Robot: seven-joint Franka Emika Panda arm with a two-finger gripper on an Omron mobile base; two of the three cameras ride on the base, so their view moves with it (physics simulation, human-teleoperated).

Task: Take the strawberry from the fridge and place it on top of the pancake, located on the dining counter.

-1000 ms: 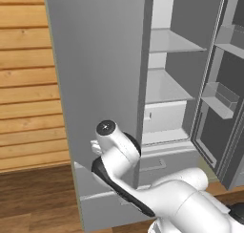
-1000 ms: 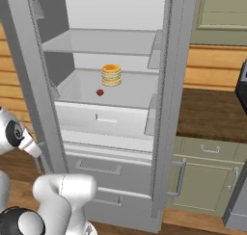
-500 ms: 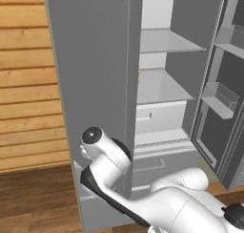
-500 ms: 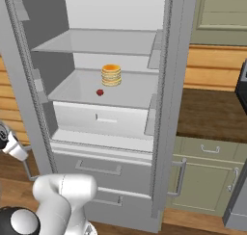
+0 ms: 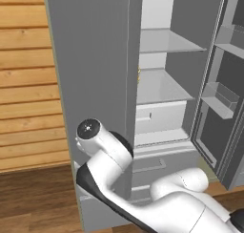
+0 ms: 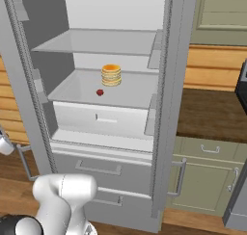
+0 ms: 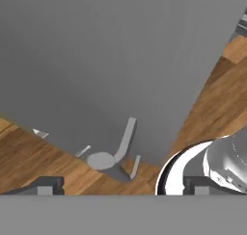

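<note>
The fridge (image 6: 164, 109) stands with both doors open. On its middle white shelf lies the strawberry (image 6: 100, 92), tiny and dark red. Behind it stands an orange-topped pancake stack (image 6: 111, 75) with no plate under it. In the hand view my gripper (image 7: 123, 187) is open, its fingertips (image 7: 46, 186) set wide apart and nothing between them. It faces the grey outer face of the left door (image 7: 111, 60), close to the top end of the bar handle (image 7: 123, 150). My arm (image 5: 107, 153) reaches round the left door (image 5: 90, 93). The plated pancake and the dining counter are out of view.
The open right door (image 5: 221, 98) with its bins juts out on the right. Two drawers (image 6: 103, 169) sit below the shelves. Sage-green cabinets (image 6: 205, 181) under a dark wooden worktop (image 6: 212, 113) adjoin the fridge. A wood-plank wall (image 5: 24, 84) and wooden floor lie to the left.
My arm has swung left and lower along the left door, and its hand has slid out of the right base view. The left door stands slightly wider open.
</note>
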